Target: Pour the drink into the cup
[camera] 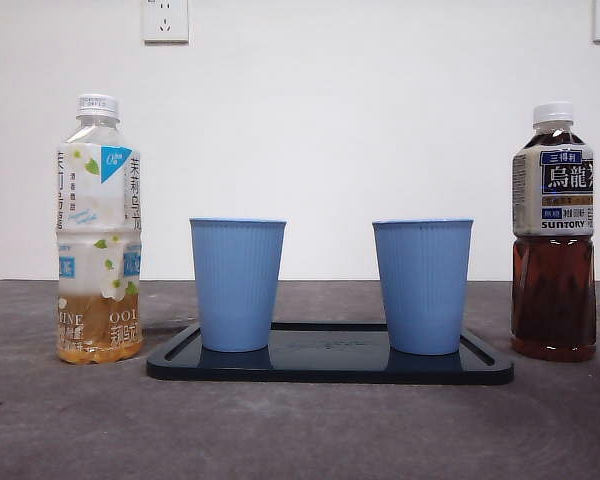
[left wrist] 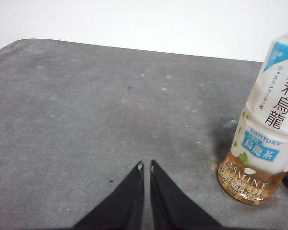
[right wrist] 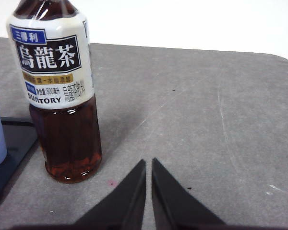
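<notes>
Two ribbed blue cups (camera: pixel 237 283) (camera: pixel 422 285) stood on a glossy dark tray (camera: pixel 330 366). Both arms' fingers (left wrist: pixel 145 166) (right wrist: pixel 149 162) were pressed together over the grey bench (camera: pixel 300 430), a capped tea bottle (left wrist: pixel 266 129) (right wrist: pixel 60 91) beside each.

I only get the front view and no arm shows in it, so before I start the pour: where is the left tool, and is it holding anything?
Observer: The left tool holds nothing. Its jaws are together above the grey table, close to the pale jasmine tea plastic bottle but apart from it.
Operator: And the right tool?
Observer: The right tool is empty too, jaws together. It sits near the foot of the dark oolong tea plastic bottle, not touching it.
</notes>
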Motion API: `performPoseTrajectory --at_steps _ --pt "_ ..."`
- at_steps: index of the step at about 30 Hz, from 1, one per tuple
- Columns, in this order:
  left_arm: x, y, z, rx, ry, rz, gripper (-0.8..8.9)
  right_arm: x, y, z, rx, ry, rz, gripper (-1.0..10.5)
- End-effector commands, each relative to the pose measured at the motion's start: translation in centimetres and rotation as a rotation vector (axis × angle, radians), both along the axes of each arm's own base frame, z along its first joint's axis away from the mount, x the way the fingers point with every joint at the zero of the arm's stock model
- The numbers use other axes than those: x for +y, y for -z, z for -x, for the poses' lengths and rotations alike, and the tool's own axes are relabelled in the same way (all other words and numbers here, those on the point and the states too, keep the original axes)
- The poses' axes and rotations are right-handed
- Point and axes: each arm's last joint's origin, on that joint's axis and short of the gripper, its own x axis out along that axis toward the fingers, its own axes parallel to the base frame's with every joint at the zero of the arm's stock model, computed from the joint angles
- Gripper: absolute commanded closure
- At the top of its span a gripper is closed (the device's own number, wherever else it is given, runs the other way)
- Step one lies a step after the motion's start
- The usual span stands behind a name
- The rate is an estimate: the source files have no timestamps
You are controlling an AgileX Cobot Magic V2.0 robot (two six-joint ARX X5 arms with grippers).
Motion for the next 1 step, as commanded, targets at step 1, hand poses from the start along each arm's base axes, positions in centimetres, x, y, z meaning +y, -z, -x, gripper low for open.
performPoseTrajectory --at_steps 1 --pt "0.02 0.76 -0.09 0.027 -0.003 -0.011 7.93 0.03 0.1 -0.04 -0.007 -0.004 0.01 9.3"
